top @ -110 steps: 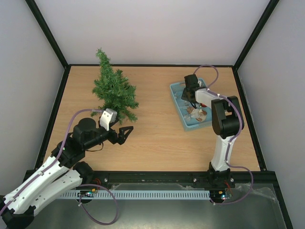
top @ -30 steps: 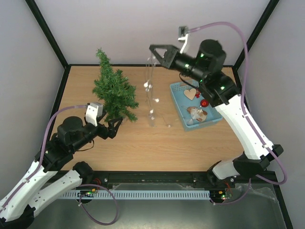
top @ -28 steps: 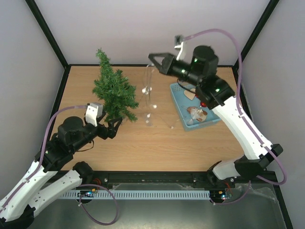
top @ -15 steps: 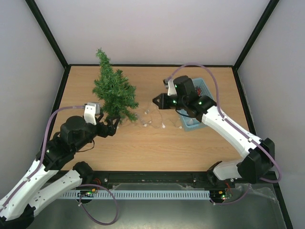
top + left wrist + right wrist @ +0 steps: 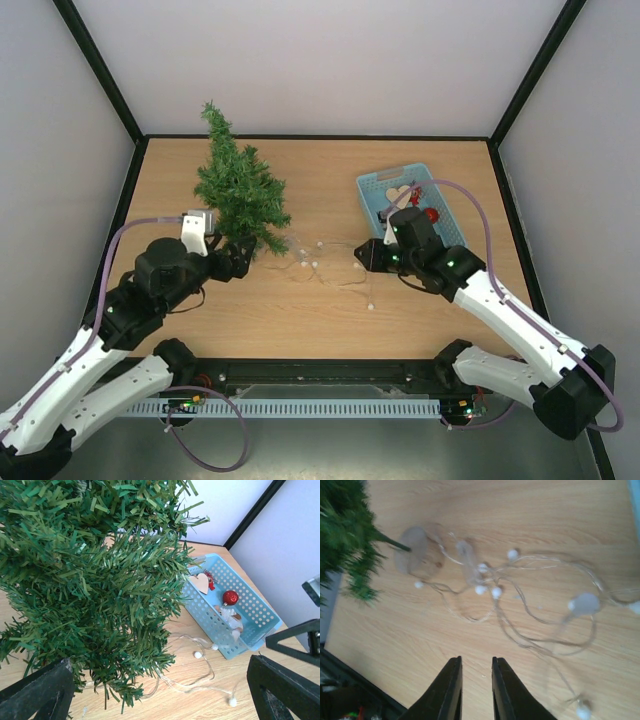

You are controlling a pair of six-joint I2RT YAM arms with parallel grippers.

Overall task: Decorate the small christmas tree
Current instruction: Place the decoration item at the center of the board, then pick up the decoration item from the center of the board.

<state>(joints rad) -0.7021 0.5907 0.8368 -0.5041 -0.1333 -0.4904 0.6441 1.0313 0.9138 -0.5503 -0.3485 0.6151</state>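
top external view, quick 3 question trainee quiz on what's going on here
1. True or false: the light string is wound around the top of the small christmas tree.
2. Which lies in the blue basket? A) red ball B) green cup C) yellow star
3. Fill in: the left gripper sits at the tree's base with its jaws ___.

Key: 1 false, it lies on the table; 2 A; 3 open
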